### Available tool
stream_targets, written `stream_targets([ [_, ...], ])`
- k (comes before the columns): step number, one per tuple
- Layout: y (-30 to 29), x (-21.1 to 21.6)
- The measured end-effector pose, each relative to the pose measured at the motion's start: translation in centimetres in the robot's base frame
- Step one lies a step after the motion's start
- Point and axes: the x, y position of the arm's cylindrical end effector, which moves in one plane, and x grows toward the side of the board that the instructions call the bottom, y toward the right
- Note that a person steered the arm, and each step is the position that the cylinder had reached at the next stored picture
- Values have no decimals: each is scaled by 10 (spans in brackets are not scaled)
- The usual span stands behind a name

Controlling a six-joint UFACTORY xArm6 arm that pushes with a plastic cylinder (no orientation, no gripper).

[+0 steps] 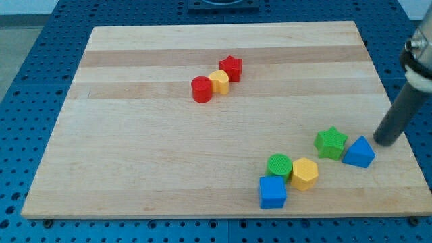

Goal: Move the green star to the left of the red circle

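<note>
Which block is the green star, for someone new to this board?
Start at the wooden board's lower right cluster. The green star-shaped block sits at its upper edge, touching the blue triangular block on the view's right. Unlike the green round block, it has points.

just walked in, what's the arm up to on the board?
The arm is meant to push the green star to the left of the red circle. My tip sits at the view's right, just right of the blue triangle, which touches the green star's right side. The red circle is far off toward the view's upper left, in a row with a yellow block and a red star. The star has not yet been brought over.
</note>
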Motion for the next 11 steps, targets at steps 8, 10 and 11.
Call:
stream_targets([
  [8, -186, -20],
  [10, -332, -20],
  [11, -303, -20],
])
